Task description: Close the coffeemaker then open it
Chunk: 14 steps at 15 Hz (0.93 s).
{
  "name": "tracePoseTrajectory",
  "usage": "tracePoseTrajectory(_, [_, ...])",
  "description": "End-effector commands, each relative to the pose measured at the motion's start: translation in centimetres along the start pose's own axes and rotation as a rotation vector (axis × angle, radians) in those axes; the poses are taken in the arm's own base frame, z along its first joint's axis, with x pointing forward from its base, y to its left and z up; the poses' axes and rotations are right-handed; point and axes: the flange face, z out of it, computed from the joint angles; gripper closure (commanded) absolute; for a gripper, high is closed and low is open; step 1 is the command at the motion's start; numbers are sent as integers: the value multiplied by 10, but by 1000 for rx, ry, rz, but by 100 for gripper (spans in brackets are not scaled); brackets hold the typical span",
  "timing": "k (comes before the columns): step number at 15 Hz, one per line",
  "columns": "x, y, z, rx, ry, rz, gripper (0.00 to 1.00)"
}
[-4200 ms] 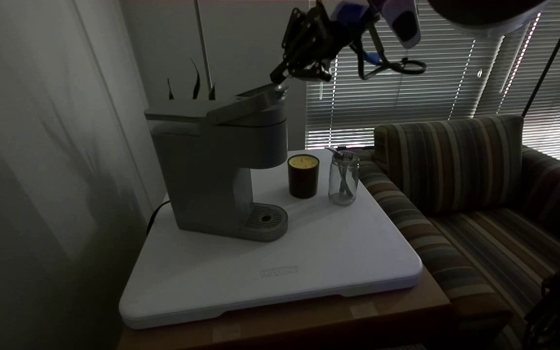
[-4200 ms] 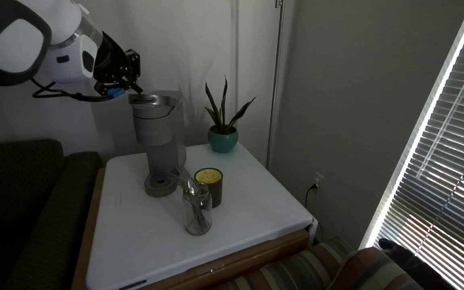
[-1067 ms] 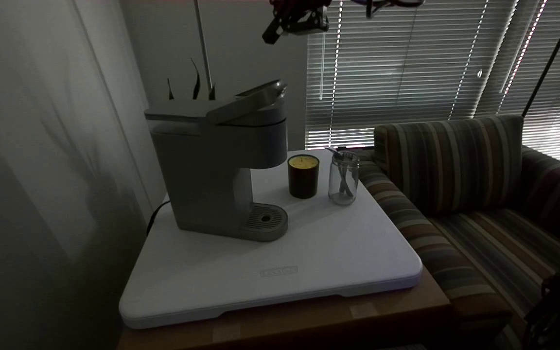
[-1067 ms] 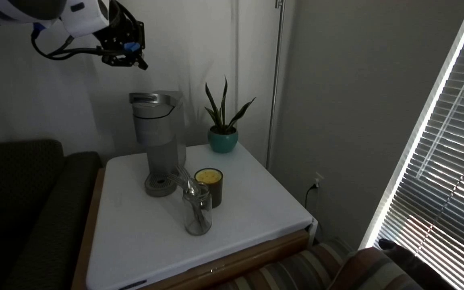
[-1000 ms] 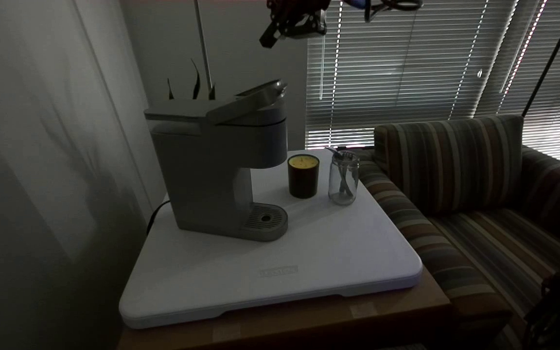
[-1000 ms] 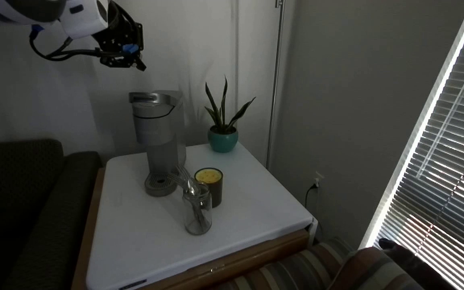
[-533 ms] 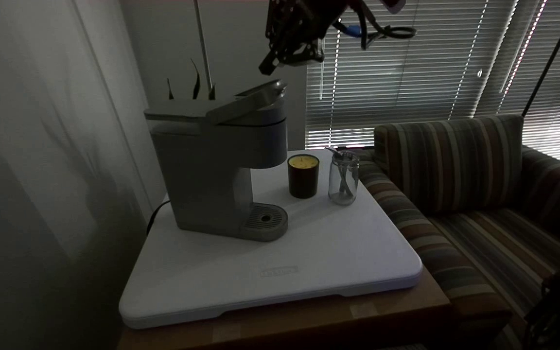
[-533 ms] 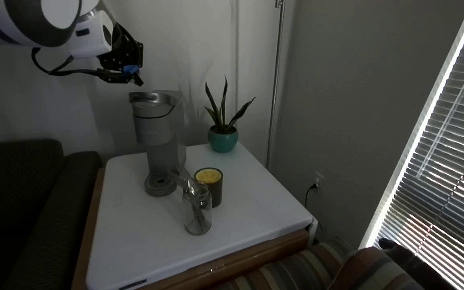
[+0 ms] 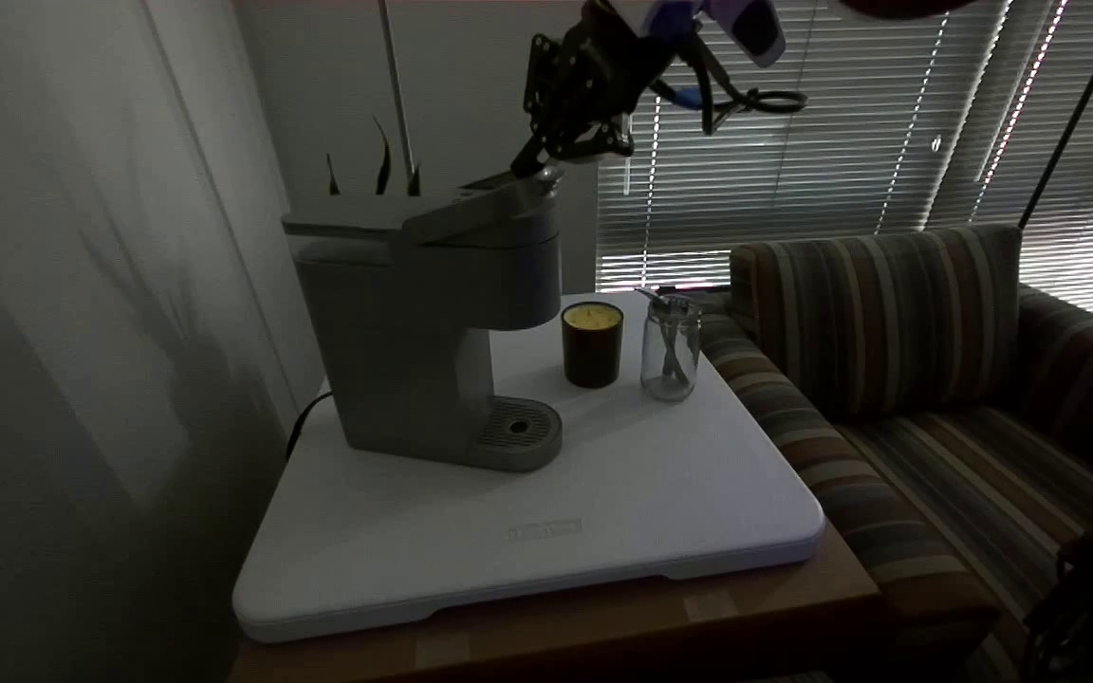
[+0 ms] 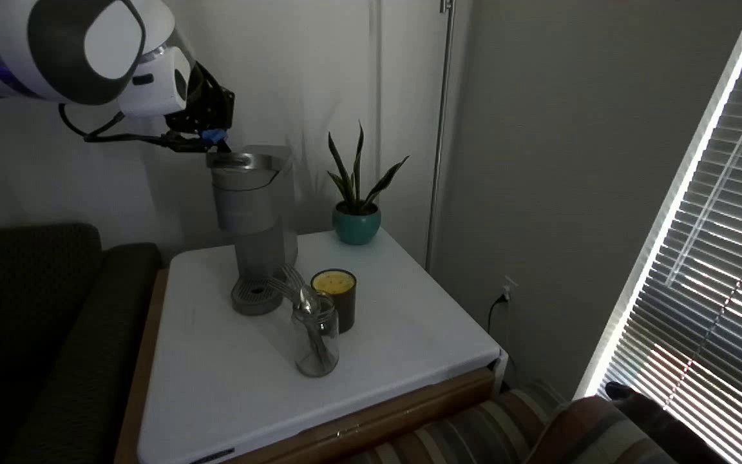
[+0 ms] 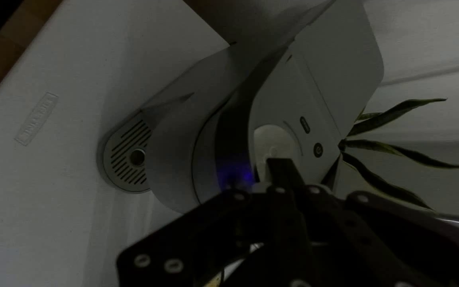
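In an exterior view the coffeemaker (image 9: 395,332) is around 10 o'clock on the tabletop (image 9: 622,493), gripper (image 9: 527,159) at its 1 o'clock by the lid (image 9: 475,211), jaws pinched together on nothing. I'd guess closing push: go slow, down on the lid's front edge, so nothing scoots.

In an exterior view, jar (image 10: 331,356) of cutlery (image 10: 305,298) at the coffeemaker's 5 o'clock, dark cup (image 10: 348,310) of yellow wax (image 10: 333,281) at 4, teal pot (image 10: 356,229) with a plant (image 10: 357,171) at 3.

Wrist view: fingertips (image 11: 284,172) over the lid.

In an exterior view, the coffeemaker (image 9: 414,341) hides most of the plant (image 9: 383,171), and the arm (image 9: 757,30) is cut off. In the wrist view, we see just a bit of candle (image 11: 214,280). We can't read the table's (image 9: 689,484) fuzzy word (image 9: 545,530).
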Motion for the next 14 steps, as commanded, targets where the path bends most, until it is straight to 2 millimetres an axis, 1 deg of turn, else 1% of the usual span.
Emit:
tracePoseTrajectory(1, [12, 21, 5, -9, -7, 60, 100])
tracePoseTrajectory(5, [22, 43, 2, 43, -42, 176, 100])
tracePoseTrajectory(9, [27, 56, -3, 97, -77, 241, 100])
tracePoseTrajectory(12, [29, 62, -4, 120, -96, 267, 100])
tracePoseTrajectory(13, [27, 51, -6, 120, -99, 276, 100])
tracePoseTrajectory(14, [27, 52, -6, 121, -101, 284, 100])
